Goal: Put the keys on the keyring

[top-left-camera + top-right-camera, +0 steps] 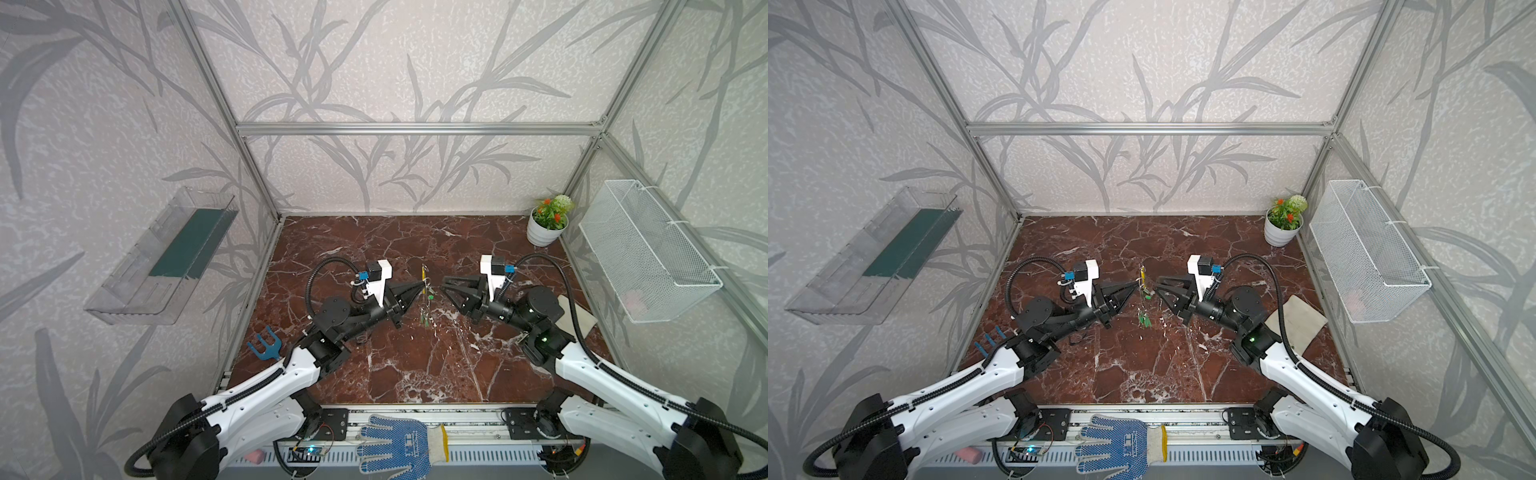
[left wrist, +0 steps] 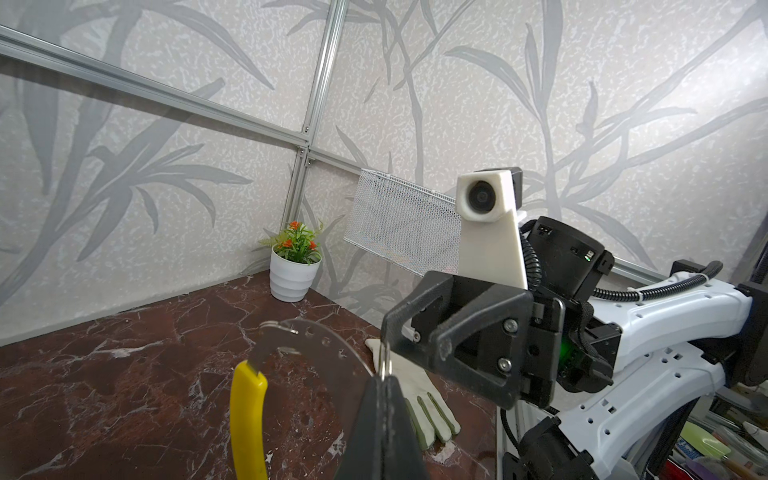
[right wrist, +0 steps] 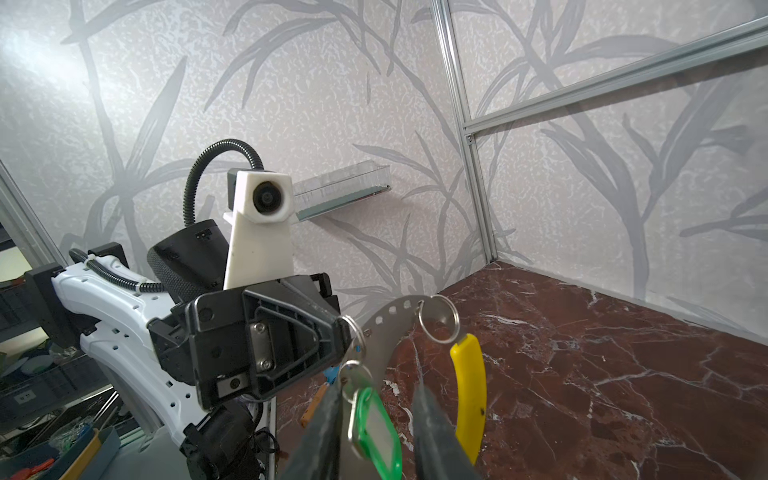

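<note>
- Pinching the perforated band of the keyring (image 2: 318, 336), the left jaws were shut tight and held it on edge, raised above the desk (image 1: 374, 374).
- Facing them just beside the ring, the right jaws stood apart and clamped nothing. A green-tagged key (image 3: 376, 432) dangled in the gap, and whether a pad brushed it could not be told.
- That key seemed to hang from the band by its split ring. In a top view, more green keys (image 1: 424, 320) hung lower on the ring, well above the desk.
- A split ring with no tag showing (image 3: 438, 318) sat at the band's end, next to the yellow sleeve (image 3: 469, 390).
- Risk: the right jaws, on pulling away, could snag the dangling tag and twist the thin band in the left pinch, since it was gripped at one narrow spot.
- Risk: if the ring tilted, loose keys could slide toward the band's end and drop off.
</note>
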Motion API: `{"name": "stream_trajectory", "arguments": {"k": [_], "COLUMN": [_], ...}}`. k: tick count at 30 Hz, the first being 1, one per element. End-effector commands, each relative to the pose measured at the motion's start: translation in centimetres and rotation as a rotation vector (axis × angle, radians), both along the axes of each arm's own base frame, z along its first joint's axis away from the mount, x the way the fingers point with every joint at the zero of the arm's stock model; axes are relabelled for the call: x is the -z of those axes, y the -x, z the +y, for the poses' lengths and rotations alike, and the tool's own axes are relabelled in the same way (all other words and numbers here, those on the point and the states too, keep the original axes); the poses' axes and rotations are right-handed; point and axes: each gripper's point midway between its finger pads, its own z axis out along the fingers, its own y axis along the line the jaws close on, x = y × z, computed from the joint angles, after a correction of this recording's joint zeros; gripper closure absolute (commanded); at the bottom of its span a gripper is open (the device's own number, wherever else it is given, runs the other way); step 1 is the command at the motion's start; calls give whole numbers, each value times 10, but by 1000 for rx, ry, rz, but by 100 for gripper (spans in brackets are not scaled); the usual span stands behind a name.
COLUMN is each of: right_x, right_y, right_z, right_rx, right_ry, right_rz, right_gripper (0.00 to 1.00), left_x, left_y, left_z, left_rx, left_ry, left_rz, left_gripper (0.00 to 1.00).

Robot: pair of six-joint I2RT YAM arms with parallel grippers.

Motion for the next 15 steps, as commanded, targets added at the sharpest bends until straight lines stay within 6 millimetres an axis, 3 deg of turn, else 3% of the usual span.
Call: {"name": "stream_trajectory", "arguments": {"k": [1, 8, 15], "right_x": [-36, -35, -30], "right_y": [5, 2, 4], "right_z": [5, 19, 16], "right_rx": [-81, -163, -164], "right_ry": [-117, -132, -149], "right_rz": [-11, 15, 28], "right_gripper": [73, 76, 76], "left_x": [-23, -24, -24], "left_y": [12, 14, 13], "left_z": [5, 6, 6], "left_rx": [27, 28, 20], "left_ry": [59, 52, 54], "left_rz": [-61, -63, -63], "left_gripper": [100, 100, 100]}}
